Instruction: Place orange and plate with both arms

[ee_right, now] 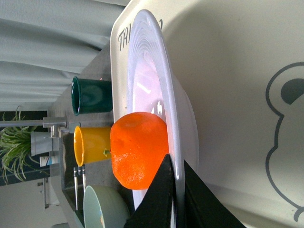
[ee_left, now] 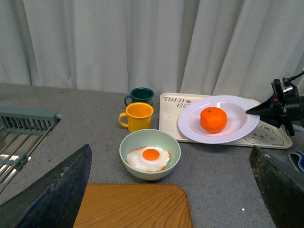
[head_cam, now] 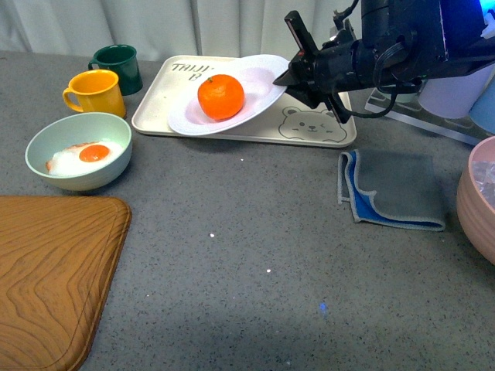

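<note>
Grey speckled countertop [head_cam: 255, 255] under even light, pale pleated curtains [ee_left: 118, 42] close behind its far edge.

Black jaws clamp the rim of the plate [ee_right: 147, 57], which holds the orange [ee_right: 137, 149] over the tray [ee_right: 228, 71].

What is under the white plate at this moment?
The beige bear tray lies under the plate, which the right tool holds by its rim, with the orange inside. The part of the tray below the plate is covered, so it cannot be seen.
</note>
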Controlling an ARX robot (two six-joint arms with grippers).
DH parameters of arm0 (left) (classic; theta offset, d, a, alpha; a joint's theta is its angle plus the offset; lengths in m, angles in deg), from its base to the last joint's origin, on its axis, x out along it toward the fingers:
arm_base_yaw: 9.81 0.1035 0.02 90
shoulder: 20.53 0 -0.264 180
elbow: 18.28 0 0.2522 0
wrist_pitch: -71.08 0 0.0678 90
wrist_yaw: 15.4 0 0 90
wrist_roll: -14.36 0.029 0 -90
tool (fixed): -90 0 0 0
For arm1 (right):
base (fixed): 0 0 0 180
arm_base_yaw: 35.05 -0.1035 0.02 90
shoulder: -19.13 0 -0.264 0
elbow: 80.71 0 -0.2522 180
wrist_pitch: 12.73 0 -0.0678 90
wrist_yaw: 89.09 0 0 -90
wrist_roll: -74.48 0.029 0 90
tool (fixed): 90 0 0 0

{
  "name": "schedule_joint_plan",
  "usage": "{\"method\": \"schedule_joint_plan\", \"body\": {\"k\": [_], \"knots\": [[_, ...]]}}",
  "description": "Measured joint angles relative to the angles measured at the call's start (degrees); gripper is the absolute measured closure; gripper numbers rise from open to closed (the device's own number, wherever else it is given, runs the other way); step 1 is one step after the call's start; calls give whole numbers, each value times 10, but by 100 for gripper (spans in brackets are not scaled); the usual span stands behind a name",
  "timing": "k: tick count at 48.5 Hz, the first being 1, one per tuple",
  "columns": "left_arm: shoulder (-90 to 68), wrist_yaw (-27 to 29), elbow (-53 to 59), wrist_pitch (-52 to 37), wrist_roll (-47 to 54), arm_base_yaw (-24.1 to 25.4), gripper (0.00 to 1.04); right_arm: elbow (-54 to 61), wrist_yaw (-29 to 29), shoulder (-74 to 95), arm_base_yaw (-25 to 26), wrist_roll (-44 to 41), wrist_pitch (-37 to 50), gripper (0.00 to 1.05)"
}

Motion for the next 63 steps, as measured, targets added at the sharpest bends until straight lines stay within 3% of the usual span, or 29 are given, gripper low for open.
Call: {"method": "schedule_joint_plan", "body": {"k": [10, 16, 25, 38, 45, 48, 52, 63], "knots": [[0, 0, 0, 0, 0, 0, 7, 18, -27, -12, 3, -37, -7, 70], [0, 0, 0, 0, 0, 0, 7, 55, -75, -42, 6, -97, -5, 45], [0, 0, 0, 0, 0, 0, 7, 110, -100, -115, 11, -202, 5, 8], [0, 0, 0, 0, 0, 0, 7, 256, -204, -266, 14, -393, 41, 9], [0, 0, 0, 0, 0, 0, 7, 360, -276, -325, 16, -463, 139, 12], [0, 0, 0, 0, 0, 0, 7, 454, -396, -340, 18, -502, 336, 26], [0, 0, 0, 0, 0, 0, 7, 537, -409, -364, 28, -517, 450, 39], [0, 0, 0, 0, 0, 0, 7, 681, -393, -473, 53, -530, 534, 71]]}}
